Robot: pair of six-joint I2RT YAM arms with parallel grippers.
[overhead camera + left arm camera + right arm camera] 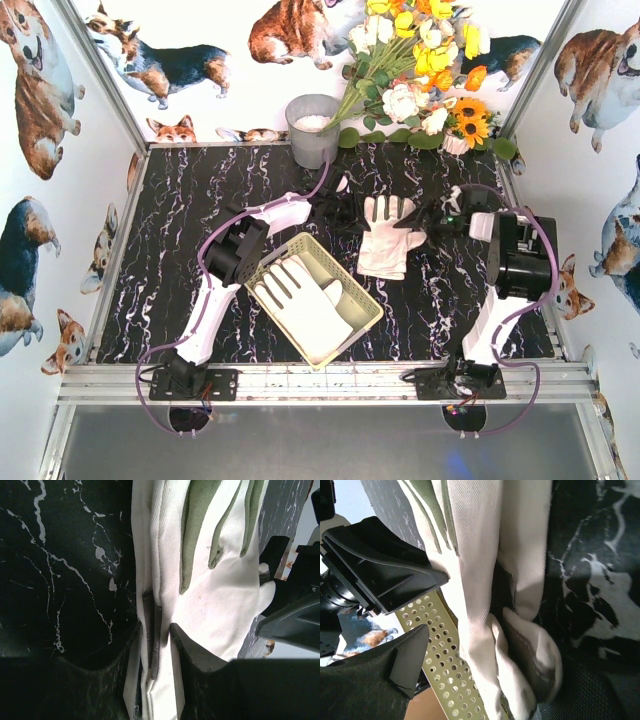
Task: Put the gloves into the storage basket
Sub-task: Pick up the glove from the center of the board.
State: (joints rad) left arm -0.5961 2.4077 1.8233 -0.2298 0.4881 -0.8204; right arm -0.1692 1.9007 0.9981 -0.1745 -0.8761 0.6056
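Observation:
A stack of cream-white gloves (388,240) with grey-green strips lies on the black marble table, just right of the storage basket (355,285). Other gloves (300,300) lie inside this pale yellow-green basket. My left gripper (350,212) is at the stack's left edge. In the left wrist view it (155,630) pinches a fold of the top glove (215,595). My right gripper (436,215) is at the stack's right edge. In the right wrist view it (490,645) stands wide around the glove edge (480,580), one finger (395,665) apart from the fabric and the other partly hidden behind it.
A grey metal bucket (312,130) stands at the back, with a bunch of artificial flowers (420,60) beside it. Printed walls close in the table on three sides. The basket's perforated wall (445,665) shows close behind the gloves in the right wrist view.

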